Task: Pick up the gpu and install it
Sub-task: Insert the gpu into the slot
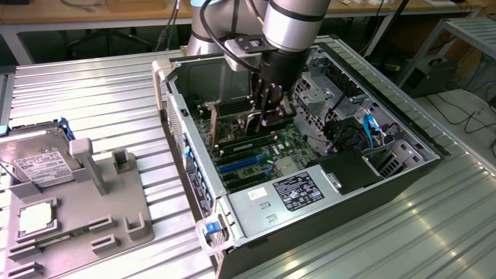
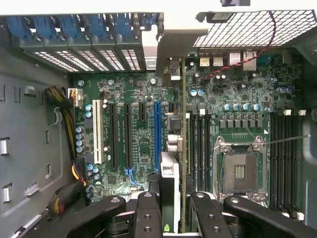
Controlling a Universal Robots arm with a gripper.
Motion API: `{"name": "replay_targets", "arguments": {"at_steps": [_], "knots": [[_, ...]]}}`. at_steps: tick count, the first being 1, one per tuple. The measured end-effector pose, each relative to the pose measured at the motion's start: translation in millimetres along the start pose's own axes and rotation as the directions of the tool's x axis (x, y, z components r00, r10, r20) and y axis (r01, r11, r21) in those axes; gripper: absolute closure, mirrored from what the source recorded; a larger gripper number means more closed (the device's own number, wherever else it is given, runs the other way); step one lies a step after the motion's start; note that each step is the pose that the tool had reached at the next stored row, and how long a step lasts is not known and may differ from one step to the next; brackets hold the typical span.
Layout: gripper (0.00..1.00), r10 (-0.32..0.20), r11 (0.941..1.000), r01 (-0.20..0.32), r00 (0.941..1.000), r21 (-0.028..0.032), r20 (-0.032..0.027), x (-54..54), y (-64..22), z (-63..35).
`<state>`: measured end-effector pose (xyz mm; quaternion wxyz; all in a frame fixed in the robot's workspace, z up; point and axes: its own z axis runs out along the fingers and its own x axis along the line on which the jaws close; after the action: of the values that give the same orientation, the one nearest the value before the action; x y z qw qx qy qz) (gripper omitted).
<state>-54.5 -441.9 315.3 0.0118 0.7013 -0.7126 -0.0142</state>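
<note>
Squarely gpu (image 2: pixel 170 179) pinched edge-on between fingers (image 2: pixel 147 214), over motherboard (image 2: pixel 138 130).

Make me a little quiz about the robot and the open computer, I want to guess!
1. True or false: the gripper holds the gpu over the motherboard.
2. Where is the hard drive? A) inside the computer B) by the grey holder, at the exterior view's left C) in the robot's grip
3. Fill in: the long slot beside the gpu is coloured ____.
Key: 1 true; 2 B; 3 blue.
</note>
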Motion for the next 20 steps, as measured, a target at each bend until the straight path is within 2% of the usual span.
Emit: {"name": "replay_targets", "arguments": {"at_steps": [10,14,20], "knots": [[0.72,-0.01,1.0,0.01,1.0,0.0016,-0.0004,0.1,1.8,8.7],[0.72,-0.018,0.9998,0.018,0.9998,0.0016,-0.0007,0.2,5.9,11.5],[0.72,-0.024,0.9997,0.024,0.9997,0.0015,-0.0009,1.2,5.8,16.3]]}}
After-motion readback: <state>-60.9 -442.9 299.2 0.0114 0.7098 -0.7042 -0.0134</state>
